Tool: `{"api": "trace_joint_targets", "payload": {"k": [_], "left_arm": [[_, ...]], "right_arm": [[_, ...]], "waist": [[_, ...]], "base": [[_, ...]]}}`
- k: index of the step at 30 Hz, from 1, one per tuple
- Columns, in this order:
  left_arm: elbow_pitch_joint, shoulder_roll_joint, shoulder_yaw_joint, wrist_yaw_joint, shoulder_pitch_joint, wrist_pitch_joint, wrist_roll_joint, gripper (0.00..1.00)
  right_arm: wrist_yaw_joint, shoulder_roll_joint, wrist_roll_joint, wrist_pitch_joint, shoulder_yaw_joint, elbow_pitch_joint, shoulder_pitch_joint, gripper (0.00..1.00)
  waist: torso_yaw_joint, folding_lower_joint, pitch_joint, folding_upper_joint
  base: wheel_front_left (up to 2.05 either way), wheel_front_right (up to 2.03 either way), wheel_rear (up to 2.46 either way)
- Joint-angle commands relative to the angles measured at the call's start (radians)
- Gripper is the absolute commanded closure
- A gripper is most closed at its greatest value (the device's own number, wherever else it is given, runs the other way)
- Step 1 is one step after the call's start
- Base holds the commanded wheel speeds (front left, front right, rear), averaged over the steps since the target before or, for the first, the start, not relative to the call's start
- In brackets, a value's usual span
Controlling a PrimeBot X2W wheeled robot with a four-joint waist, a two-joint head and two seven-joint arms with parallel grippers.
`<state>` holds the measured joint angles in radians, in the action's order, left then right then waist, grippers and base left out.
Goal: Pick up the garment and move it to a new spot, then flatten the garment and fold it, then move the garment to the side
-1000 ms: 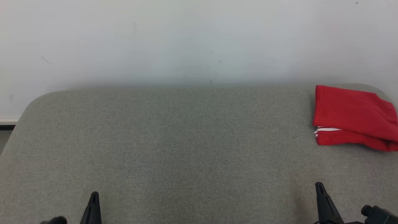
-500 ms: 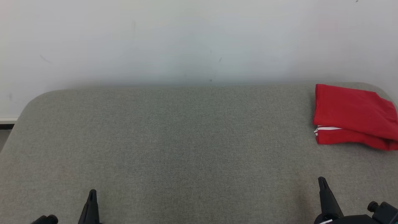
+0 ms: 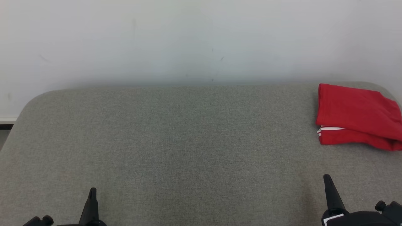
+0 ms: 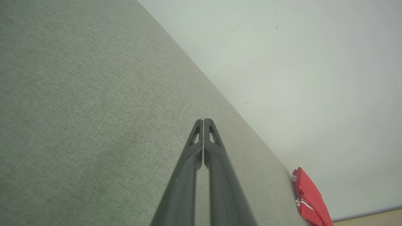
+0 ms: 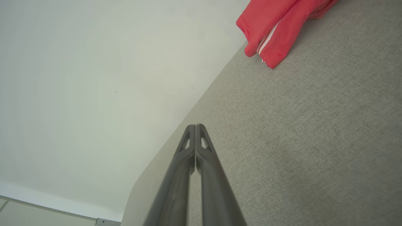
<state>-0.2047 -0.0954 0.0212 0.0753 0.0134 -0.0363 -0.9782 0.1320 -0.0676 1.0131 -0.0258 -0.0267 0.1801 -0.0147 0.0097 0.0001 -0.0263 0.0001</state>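
The red garment [image 3: 356, 114] lies folded at the far right corner of the grey worktop [image 3: 188, 141]. The left gripper [image 3: 92, 192] and right gripper [image 3: 326, 178] sit by the worktop's near edge. Both have their fingers pressed together and hold nothing.

no readable text, label, brand, number or sign anywhere in these views

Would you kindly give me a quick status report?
Left tool shut, empty. Right tool shut, empty. Red garment folded, far right on grey surface. Nothing in the way.
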Motion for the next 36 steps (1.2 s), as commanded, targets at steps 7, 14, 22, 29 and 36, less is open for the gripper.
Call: {"api": "trace_joint_targets", "payload": {"k": [7, 14, 22, 29, 36], "left_arm": [[0.001, 0.006, 0.017, 0.012, 0.034, 0.021, -0.091, 1.00], [-0.004, 0.011, 0.028, 0.018, 0.044, 0.039, -0.165, 1.00], [-0.010, 0.017, 0.039, 0.024, 0.054, 0.057, -0.244, 1.00], [-0.016, 0.022, 0.049, 0.031, 0.063, 0.074, -0.309, 1.00], [-0.019, 0.026, 0.057, 0.034, 0.068, 0.086, -0.361, 1.00]], "right_arm": [[-0.001, -0.007, 0.092, 0.016, -0.011, 0.002, 0.033, 1.00], [-0.001, -0.006, 0.164, 0.031, -0.019, 0.010, 0.046, 1.00], [-0.001, -0.005, 0.238, 0.046, -0.027, 0.018, 0.059, 1.00], [-0.001, -0.004, 0.300, 0.060, -0.033, 0.026, 0.070, 1.00], [-0.002, -0.003, 0.352, 0.069, -0.039, 0.032, 0.080, 1.00]], "waist": [[-0.001, -0.0001, 0.003, -0.0001], [-0.002, -0.0001, 0.006, -0.0001], [-0.003, -0.0001, 0.009, -0.0001], [-0.004, -0.0001, 0.012, -0.0001], [-0.005, -0.0001, 0.014, -0.0001]], "base": [[0.00, 0.00, 0.00], [0.00, 0.00, 0.00], [0.00, 0.00, 0.00], [0.00, 0.00, 0.00], [0.00, 0.00, 0.00]]}}
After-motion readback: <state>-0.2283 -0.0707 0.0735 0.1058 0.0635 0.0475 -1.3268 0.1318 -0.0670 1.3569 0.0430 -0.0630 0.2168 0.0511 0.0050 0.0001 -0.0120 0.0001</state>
